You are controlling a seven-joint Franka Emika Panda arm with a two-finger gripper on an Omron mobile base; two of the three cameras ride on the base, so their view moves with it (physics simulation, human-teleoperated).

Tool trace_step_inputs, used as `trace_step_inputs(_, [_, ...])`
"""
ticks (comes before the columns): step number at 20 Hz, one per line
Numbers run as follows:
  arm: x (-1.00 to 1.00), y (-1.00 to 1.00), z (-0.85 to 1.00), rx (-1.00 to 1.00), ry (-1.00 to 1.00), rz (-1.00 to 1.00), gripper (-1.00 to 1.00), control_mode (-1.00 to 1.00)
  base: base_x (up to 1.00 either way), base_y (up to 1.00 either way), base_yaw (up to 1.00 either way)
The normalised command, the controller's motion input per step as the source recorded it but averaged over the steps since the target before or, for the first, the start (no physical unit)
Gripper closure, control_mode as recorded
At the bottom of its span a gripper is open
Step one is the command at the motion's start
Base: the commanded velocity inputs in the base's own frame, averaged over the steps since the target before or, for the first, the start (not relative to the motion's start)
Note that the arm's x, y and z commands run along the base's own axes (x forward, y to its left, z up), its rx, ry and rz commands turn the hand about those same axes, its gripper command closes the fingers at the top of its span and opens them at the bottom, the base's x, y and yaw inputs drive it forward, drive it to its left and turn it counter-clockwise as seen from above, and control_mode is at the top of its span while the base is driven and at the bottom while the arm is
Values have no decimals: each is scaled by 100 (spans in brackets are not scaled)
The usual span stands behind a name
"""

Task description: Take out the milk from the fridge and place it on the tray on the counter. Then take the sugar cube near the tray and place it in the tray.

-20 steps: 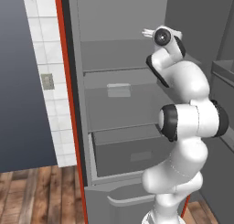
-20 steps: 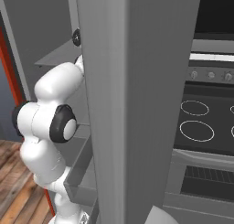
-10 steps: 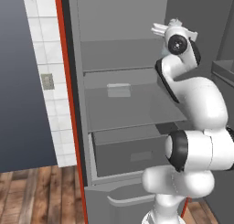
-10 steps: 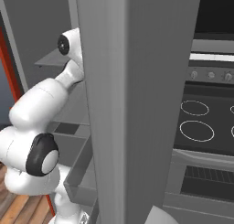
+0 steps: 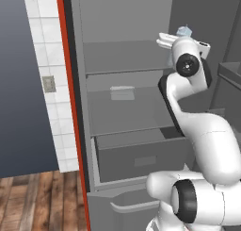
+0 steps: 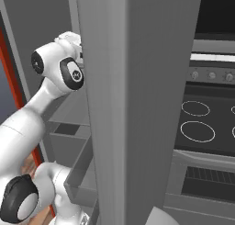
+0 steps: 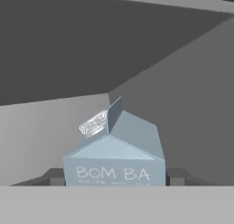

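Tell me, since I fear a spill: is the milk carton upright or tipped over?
Upright. In the hand view the milk shows its gabled top pointing up and its lettering level, between the finger tips, lifted off the fridge shelf.

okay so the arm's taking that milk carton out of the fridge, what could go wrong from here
1. In the hand view the milk is clamped between the two finger tips; a loose grip could let the carton slip or tip.
2. The carton is being drawn out of the fridge, so a swing sideways might knock it against the wall.
3. The left base view shows the arm bent tightly inside the compartment; withdrawing may graze a shelf edge.
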Motion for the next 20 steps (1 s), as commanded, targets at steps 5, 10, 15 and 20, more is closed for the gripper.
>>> trace_step_inputs(5, [-99,33,43,6,10,0,100,-100,0,0,0])
trace_step_inputs(10, [-100,25,1,22,42,0,100,-100,0,0,0])
trace_step_inputs(15, [-76,0,0,5,15,0,100,-100,0,0,0])
trace_step_inputs(20, [-47,0,-19,0,0,5,100,-100,0,0,0])
